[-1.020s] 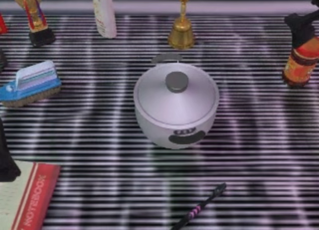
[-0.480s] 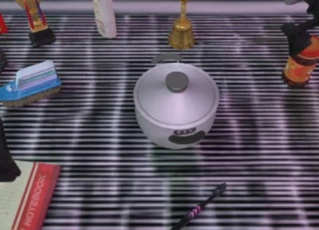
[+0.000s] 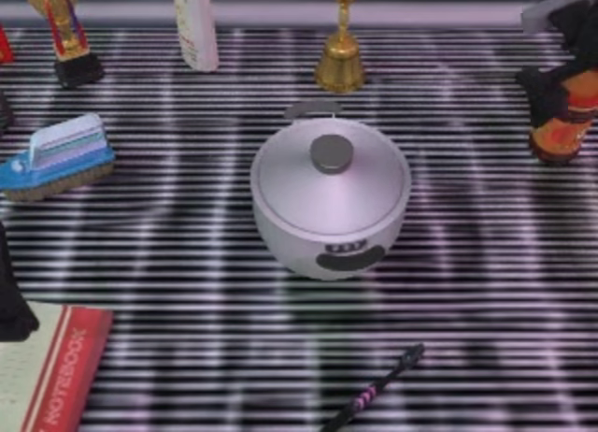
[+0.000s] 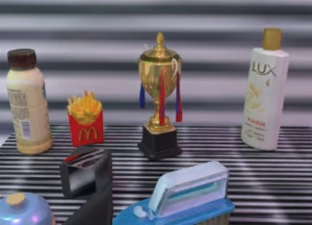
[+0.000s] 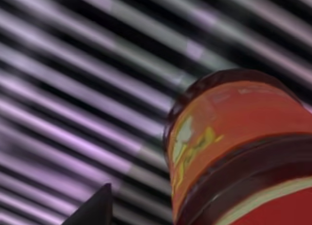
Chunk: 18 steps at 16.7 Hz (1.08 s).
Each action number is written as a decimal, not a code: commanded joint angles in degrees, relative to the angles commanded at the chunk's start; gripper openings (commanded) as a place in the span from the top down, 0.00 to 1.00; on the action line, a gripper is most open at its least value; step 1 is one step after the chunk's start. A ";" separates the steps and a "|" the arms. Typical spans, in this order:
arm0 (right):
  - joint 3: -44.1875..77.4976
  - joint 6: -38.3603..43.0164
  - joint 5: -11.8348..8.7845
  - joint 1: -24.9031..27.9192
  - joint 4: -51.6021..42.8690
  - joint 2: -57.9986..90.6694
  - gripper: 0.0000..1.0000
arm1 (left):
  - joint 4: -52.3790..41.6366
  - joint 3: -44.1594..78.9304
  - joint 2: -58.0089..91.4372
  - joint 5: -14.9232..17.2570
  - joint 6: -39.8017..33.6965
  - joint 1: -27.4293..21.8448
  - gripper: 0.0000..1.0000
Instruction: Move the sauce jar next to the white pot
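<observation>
The sauce jar [image 3: 561,133], with an orange label and dark contents, stands at the far right of the table. It fills the lower right of the right wrist view [image 5: 234,147]. My right gripper [image 3: 551,91] is open and down over the jar's top. One dark fingertip [image 5: 95,210] shows beside the jar with a gap between them; the other finger is hidden. The white pot [image 3: 330,194], with a grey knob and dark handles, sits mid-table, well to the left of the jar. My left arm [image 3: 9,301] is parked at the left edge.
A gold bell [image 3: 340,63], a white bottle [image 3: 194,25] and a trophy [image 3: 61,30] line the back. A blue brush [image 3: 61,156] lies at the left, a red notebook [image 3: 56,371] at the front left, and a black pen [image 3: 374,390] in front of the pot.
My right gripper has come down and a little leftward over the sauce jar's top. The jar, the pot and the left arm have not moved.
</observation>
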 joint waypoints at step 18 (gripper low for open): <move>-5.26 0.09 -0.01 0.09 4.37 -1.44 0.83 | 0.00 0.00 0.00 0.00 0.00 0.00 0.00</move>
